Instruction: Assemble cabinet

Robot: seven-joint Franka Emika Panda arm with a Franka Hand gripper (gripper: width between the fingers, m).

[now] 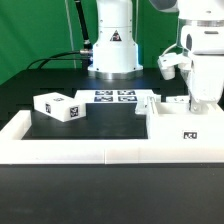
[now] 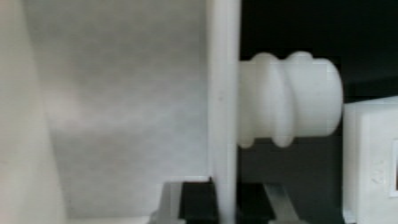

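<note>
Nearest, the low white border rail (image 1: 70, 150) fences the black tabletop (image 1: 105, 125), presumably so parts can be squared against it. In its corner, at the exterior view's right, sits the open white plastic cabinet box (image 1: 183, 130). The tool (image 1: 188, 100) stands over it, jaws straddling a thin upright white panel (image 2: 224, 90) beside a ribbed white knob (image 2: 294, 95); whether they clamp cannot be told. A loose tagged white block (image 1: 57, 106) lies well apart, and the marker board (image 1: 115, 97) lies behind.

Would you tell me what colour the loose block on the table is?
White block with black-and-white square tags; clearest in exterior view.
</note>
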